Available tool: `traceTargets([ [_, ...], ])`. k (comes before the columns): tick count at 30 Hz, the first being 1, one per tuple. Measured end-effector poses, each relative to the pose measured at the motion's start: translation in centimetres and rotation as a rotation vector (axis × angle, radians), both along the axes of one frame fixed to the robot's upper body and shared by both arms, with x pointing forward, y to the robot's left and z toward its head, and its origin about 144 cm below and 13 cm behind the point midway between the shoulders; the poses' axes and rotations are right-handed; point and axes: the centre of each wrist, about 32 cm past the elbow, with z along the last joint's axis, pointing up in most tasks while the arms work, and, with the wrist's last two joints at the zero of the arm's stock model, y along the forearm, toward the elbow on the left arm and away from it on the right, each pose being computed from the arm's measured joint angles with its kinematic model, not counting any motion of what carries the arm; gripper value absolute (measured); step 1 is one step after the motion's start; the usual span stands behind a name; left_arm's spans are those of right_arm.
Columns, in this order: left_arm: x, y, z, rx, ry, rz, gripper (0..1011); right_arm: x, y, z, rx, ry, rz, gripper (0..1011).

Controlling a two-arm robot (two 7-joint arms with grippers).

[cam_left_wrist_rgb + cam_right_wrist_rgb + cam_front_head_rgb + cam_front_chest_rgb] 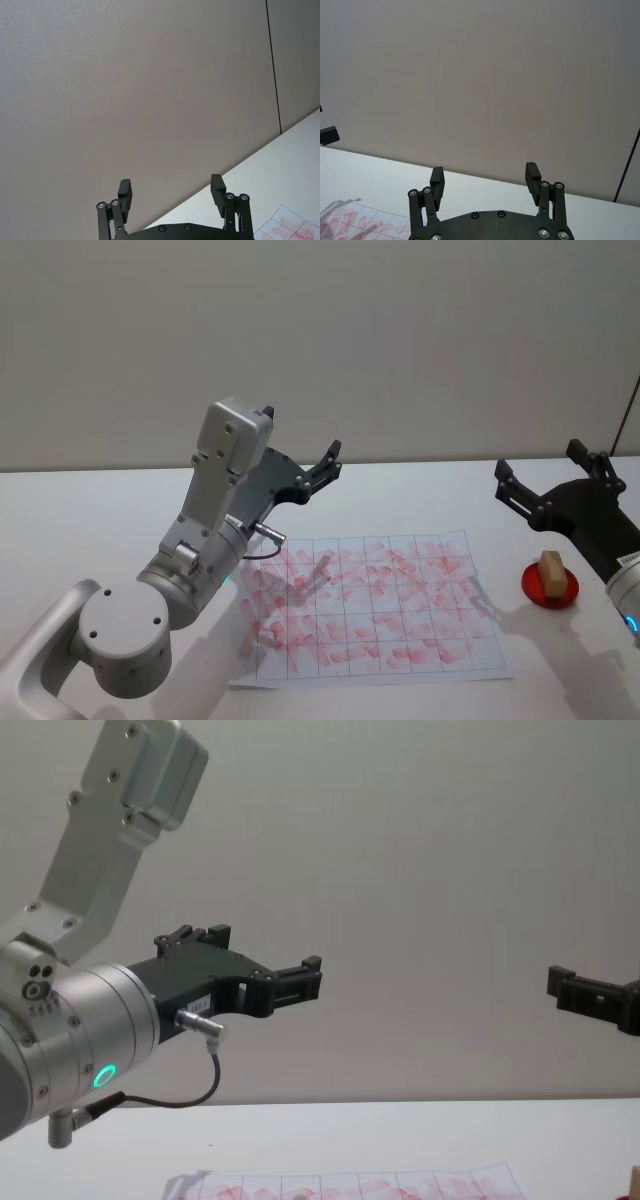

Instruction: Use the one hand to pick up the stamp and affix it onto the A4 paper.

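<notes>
Head view first: one stamp (551,573), a small light tan wooden block with squared edges, stands upright in one shallow round red dish (533,588). The dish holds nothing else and sits on the white table (100,510), just past the right edge of the A4 paper (370,605). That paper is a single white sheet ruled in a thin grid, its cells filled with red-pink smudges. The left gripper (322,470) hangs above the table behind the sheet's far left corner, jaws apart and empty. The right gripper (540,472) is raised behind the dish, above and apart from the stamp, its jaws also spread with nothing between them.

Left wrist view: two black fingers (125,192) stand wide apart against the plain wall (150,90), with a strip of table and one corner of the smudged sheet beyond them.

Right wrist view: this gripper's two fingers (437,177) are likewise parted around empty space, and a corner of the gridded sheet lies on the table past them.

Chest view: both grippers are held high over the table, well apart from each other. The far edge of the paper lies flat along the lower border.
</notes>
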Motion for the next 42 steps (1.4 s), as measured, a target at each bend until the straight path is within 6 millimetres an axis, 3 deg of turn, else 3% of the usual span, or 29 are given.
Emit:
traceTargets([
  [42, 0.0, 0.0, 0.0, 0.0, 0.0, 0.0, 1001, -0.55, 0.2, -0.18, 0.004, 0.006, -0.006, 1001],
])
